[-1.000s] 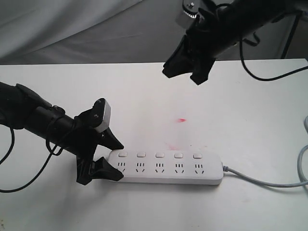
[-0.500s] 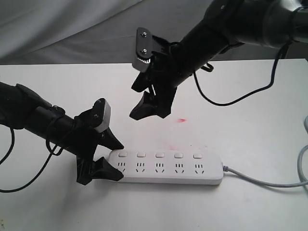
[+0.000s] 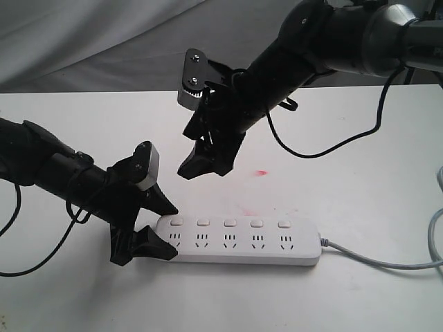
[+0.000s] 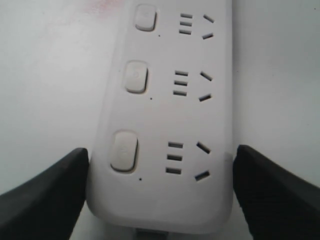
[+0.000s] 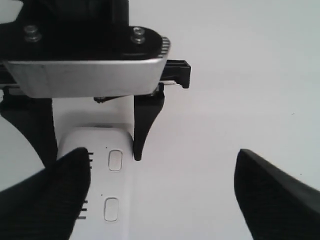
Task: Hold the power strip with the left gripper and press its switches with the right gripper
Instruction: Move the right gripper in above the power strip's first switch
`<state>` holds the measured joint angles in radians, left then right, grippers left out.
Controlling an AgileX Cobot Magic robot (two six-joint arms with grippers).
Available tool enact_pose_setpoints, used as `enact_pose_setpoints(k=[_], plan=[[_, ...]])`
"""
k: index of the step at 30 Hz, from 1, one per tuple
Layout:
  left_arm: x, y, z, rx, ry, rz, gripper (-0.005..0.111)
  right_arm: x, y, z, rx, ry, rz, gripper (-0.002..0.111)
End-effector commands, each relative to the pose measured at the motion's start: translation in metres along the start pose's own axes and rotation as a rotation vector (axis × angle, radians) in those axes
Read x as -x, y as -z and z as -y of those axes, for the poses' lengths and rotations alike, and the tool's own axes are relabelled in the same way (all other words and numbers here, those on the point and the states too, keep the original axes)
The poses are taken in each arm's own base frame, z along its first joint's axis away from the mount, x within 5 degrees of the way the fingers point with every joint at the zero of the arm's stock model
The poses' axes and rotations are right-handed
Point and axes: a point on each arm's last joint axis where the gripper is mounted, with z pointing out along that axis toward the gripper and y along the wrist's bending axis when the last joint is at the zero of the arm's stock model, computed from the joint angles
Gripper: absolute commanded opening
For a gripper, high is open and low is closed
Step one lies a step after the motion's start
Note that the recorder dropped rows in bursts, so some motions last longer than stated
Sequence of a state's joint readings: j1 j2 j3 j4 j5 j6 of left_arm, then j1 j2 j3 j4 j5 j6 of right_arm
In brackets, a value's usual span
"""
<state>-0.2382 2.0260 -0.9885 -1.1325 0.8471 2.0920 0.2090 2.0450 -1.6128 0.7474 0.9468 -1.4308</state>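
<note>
Around the power strip (image 3: 242, 253), left tool (image 3: 173, 232) clamps

No legible text or labels.

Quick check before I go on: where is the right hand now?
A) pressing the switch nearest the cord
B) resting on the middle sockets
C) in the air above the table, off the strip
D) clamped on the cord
C: the right hand hangs open above the table, clear of the power strip, whose end the left hand straddles.
</note>
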Motion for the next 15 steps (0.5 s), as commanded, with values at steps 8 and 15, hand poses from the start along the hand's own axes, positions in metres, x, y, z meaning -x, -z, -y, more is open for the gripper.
enact_pose_setpoints(k=[8,15], plan=[[0.000,-0.002,0.000,0.004,0.004,0.001,0.044,-0.001,0.001,0.005,-0.055,-0.123,-0.024,0.097],[0.000,-0.002,0.000,0.004,0.004,0.001,0.044,-0.001,0.002,0.015,-0.166,-0.090,-0.021,0.104]])
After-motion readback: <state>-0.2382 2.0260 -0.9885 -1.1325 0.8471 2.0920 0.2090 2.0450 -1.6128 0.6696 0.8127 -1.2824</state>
